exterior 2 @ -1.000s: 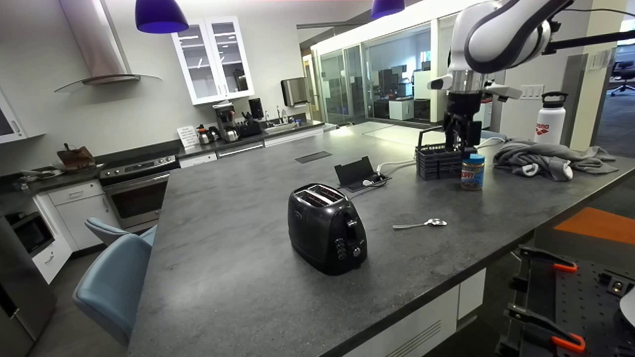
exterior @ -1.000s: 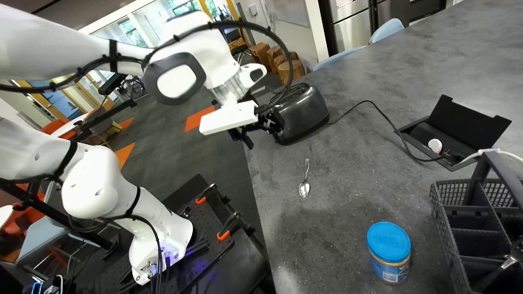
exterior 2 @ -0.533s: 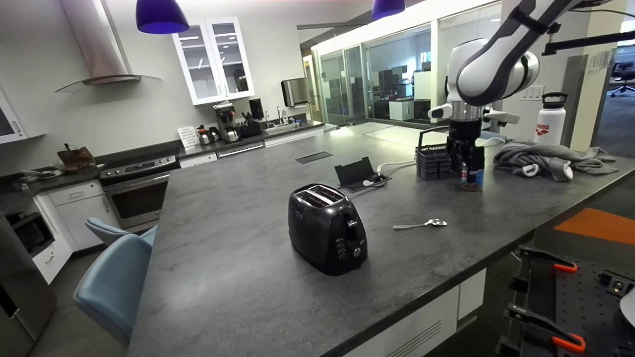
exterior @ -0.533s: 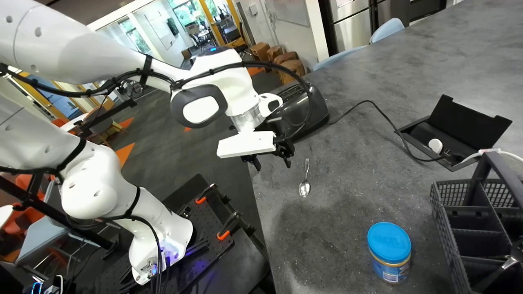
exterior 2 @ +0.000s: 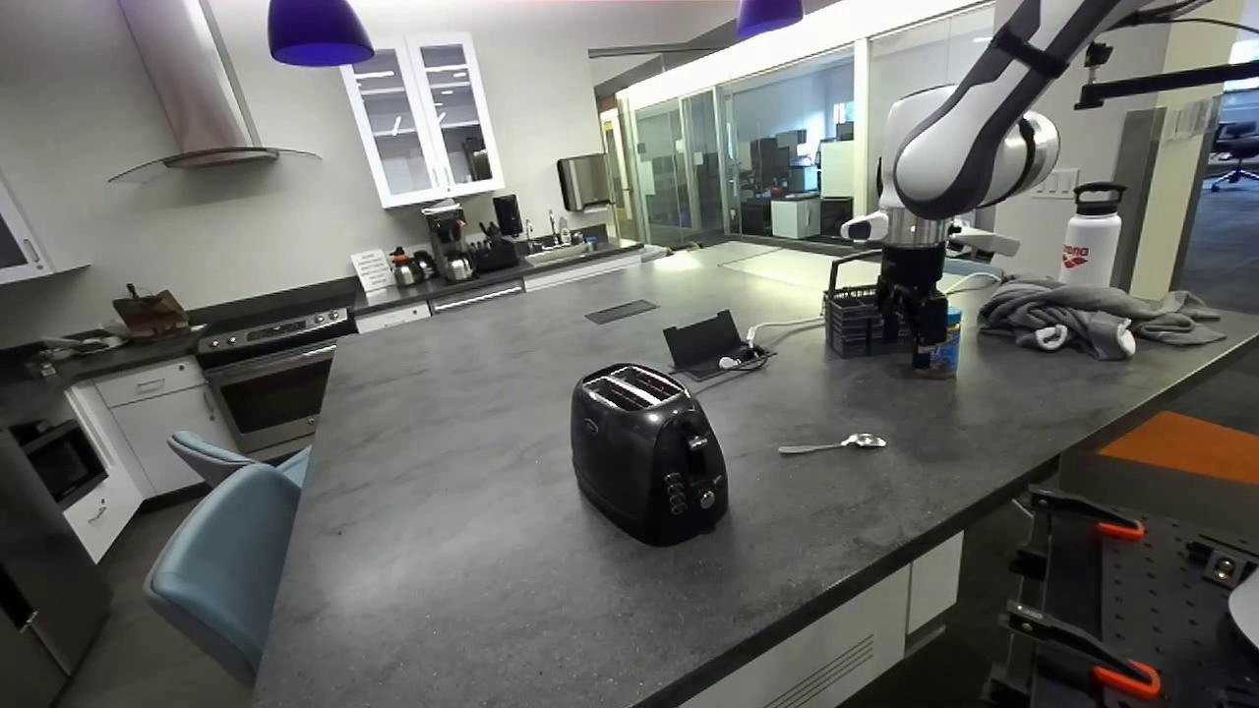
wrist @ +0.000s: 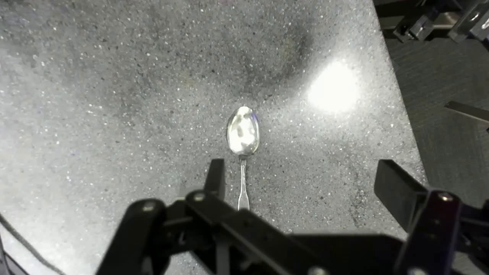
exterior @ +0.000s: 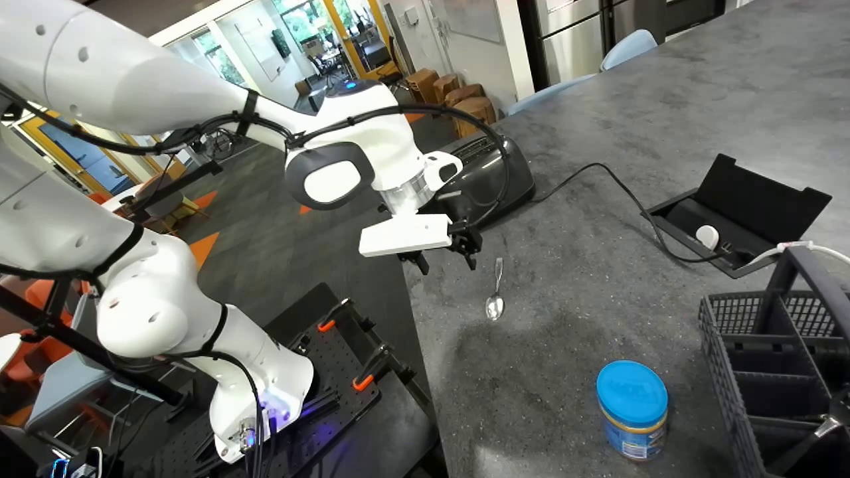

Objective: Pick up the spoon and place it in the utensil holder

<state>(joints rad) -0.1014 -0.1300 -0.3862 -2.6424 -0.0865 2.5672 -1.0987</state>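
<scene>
Lower and farther right than a second ago in an exterior view, the gripper (exterior: 448, 267) now sits near the centre of the frame, the white arm (exterior: 166, 93) shifted along with it, while the spoon (exterior: 495, 305) keeps its place on the grey counter (exterior: 571, 265). Left to right in an exterior view, a white sign (exterior 2: 373, 271) in the upper left carries lines of print too small to read, and a black toaster (exterior 2: 649, 462) at mid-frame wears an oval badge (exterior 2: 591, 426), also illegible. Right of the toaster the spoon lies flat, bowl to the right, well apart from the utensil holder (exterior 2: 852, 336), dark and slatted, higher in the frame. Overlapping the holder's right side, the gripper partly hides a blue-lidded jar (exterior 2: 947, 346); in an exterior view the jar stands at lower right, the printing on its blue label (exterior: 634, 441) too fine to make out. Farthest right, a white, dark-topped bottle (exterior 2: 1090, 236) shows red letters ending in "ena" over a red mark. In the wrist view the fingers (wrist: 216, 177) stand spread wide, one at lower centre and one at lower right, and the spoon's handle shows between them, close beside the left-hand one, with its bowl near the middle of the frame.
</scene>
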